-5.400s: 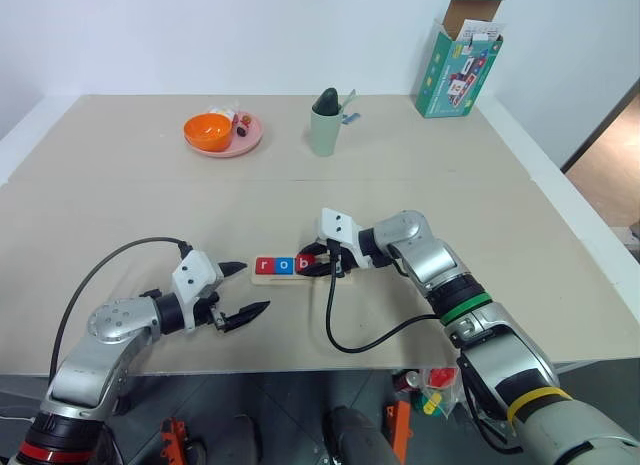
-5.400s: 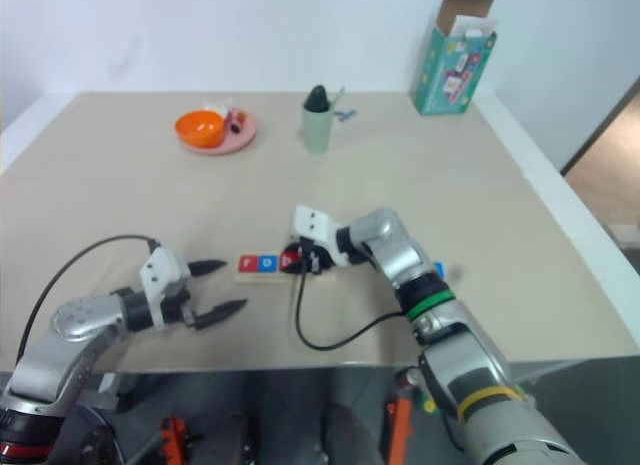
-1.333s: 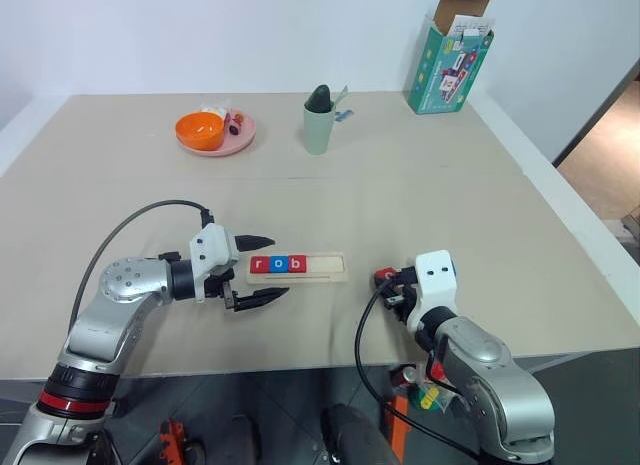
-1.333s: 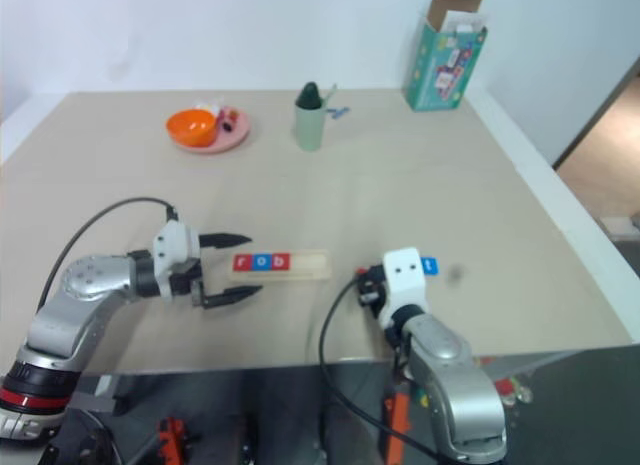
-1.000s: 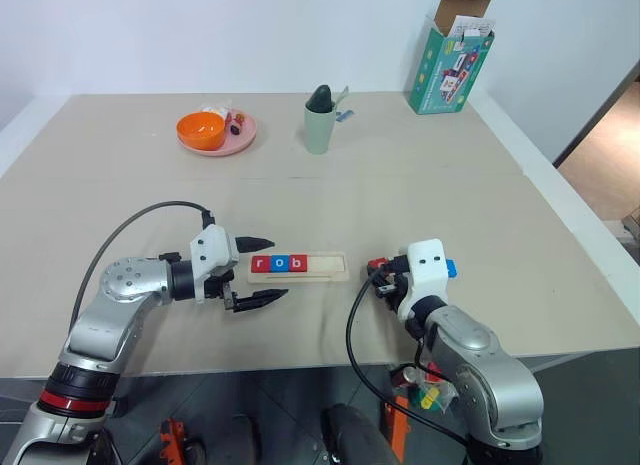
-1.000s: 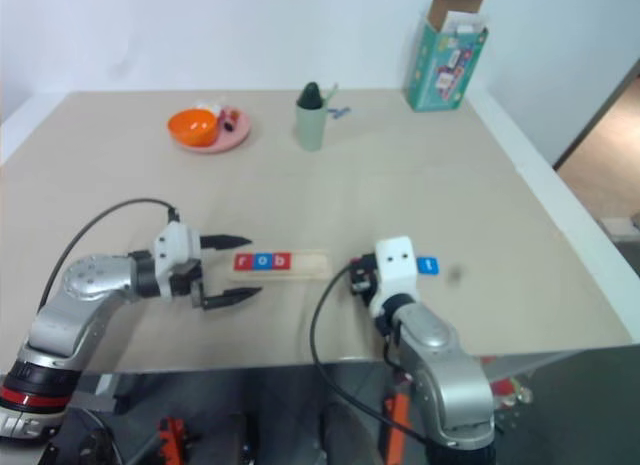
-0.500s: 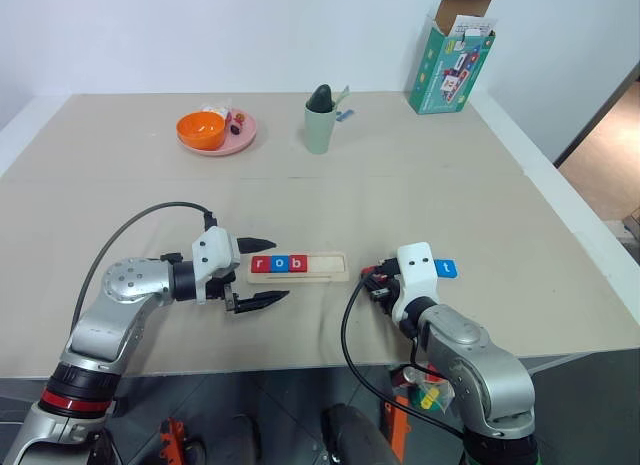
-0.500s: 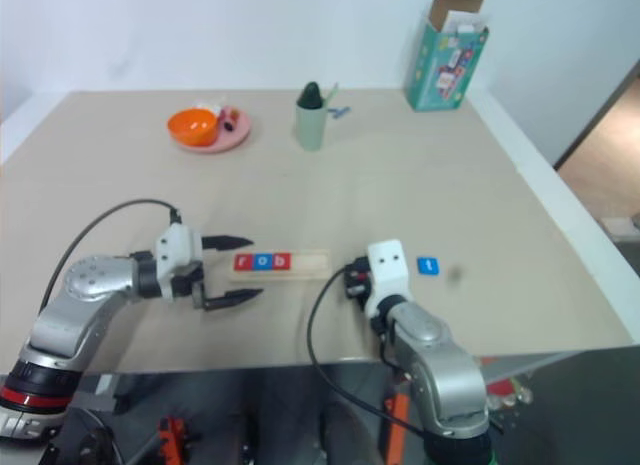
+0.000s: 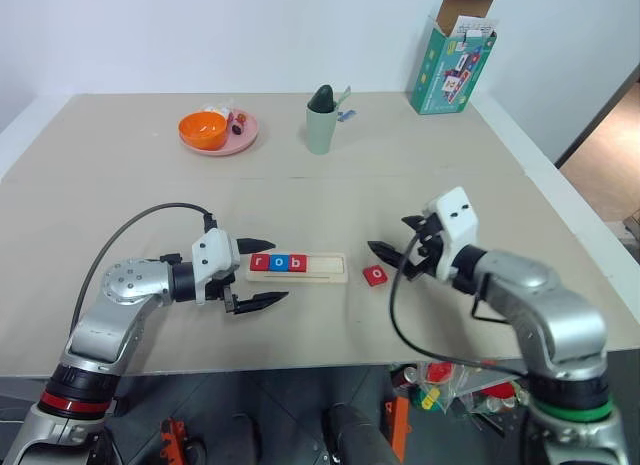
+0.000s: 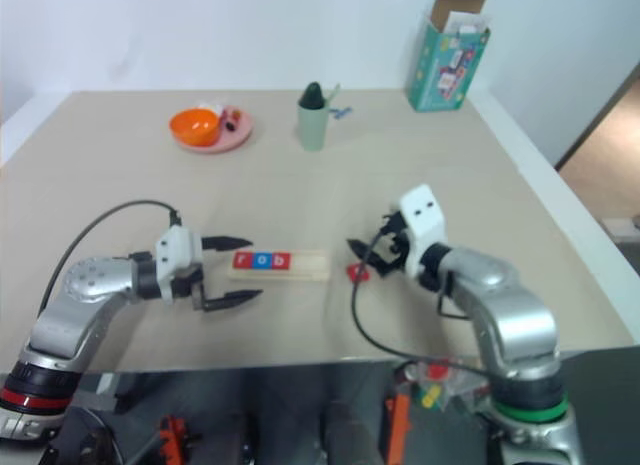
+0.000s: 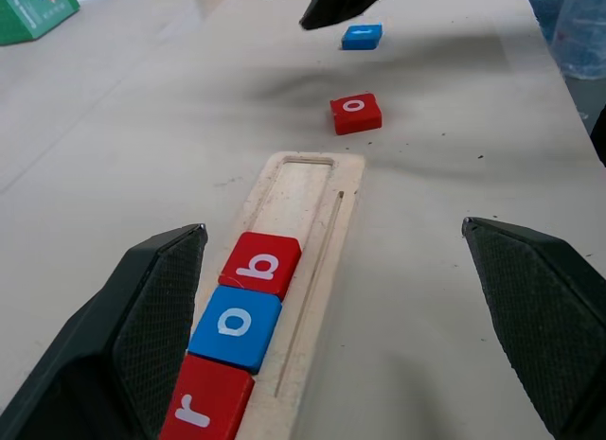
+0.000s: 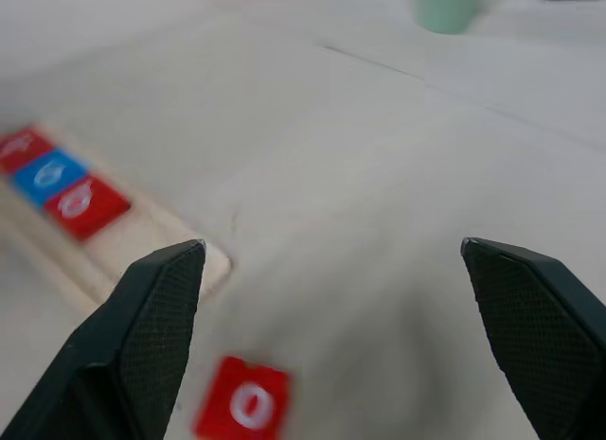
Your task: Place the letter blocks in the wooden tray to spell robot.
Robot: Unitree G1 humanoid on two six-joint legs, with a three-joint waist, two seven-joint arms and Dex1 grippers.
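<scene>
- Sitting on the table (image 9: 480, 185), the tray (image 9: 298, 268) holds red r (image 9: 260, 264), blue o (image 9: 279, 263) and red b (image 9: 298, 263) at its left end; its right part is bare
- Red o tile (image 9: 375, 275) lies flat just right of the tray
- Blue tile (image 11: 362, 36) lies further right
- Left gripper (image 9: 262, 272) hangs at the tray's left end, jaws apart
- Right gripper (image 9: 396, 240) hovers right of the tray above the red o tile, jaws apart, holding nothing
</scene>
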